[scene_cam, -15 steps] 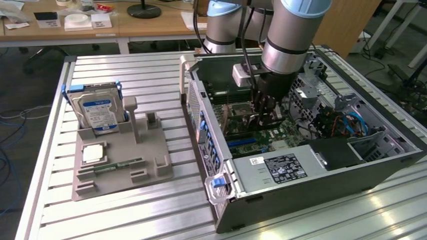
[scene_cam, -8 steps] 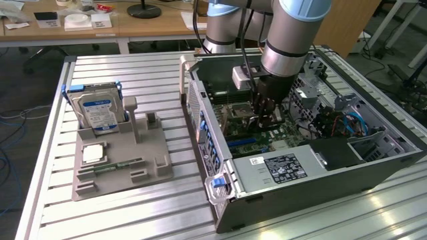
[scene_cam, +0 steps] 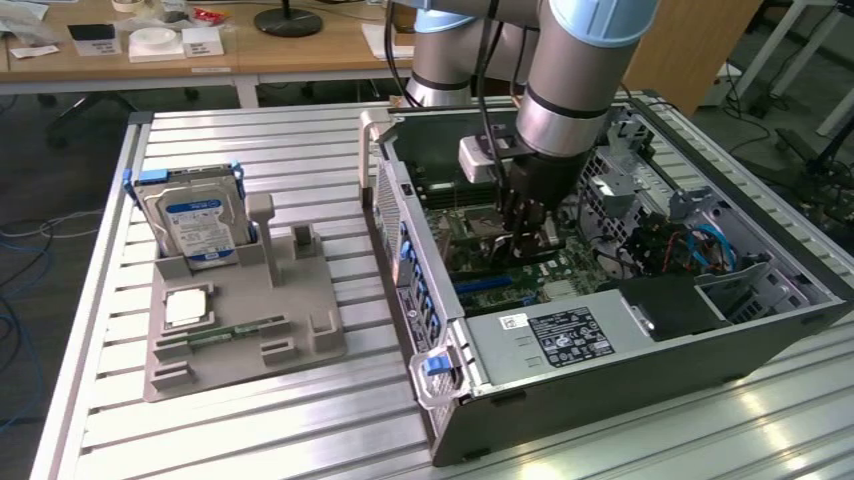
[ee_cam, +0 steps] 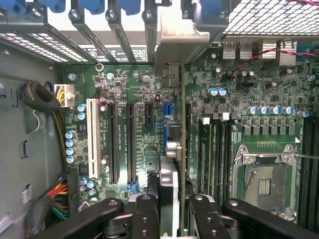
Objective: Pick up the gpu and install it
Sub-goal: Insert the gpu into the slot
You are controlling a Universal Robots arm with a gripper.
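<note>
Hand point(ee_cam: 173, 211) clamped on gpu point(ee_cam: 175, 149) — card edge-on, upright above motherboard point(ee_cam: 134, 89) inside computer case point(scene_cam: 601, 380).

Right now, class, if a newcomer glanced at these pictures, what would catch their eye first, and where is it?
First, the robot arm reaching down into the open computer case, its gripper just above the motherboard. In the wrist view, the gpu stands on edge between the fingers, over the slots. On the exterior view's left, a hard drive stands upright in a grey tray.
</note>
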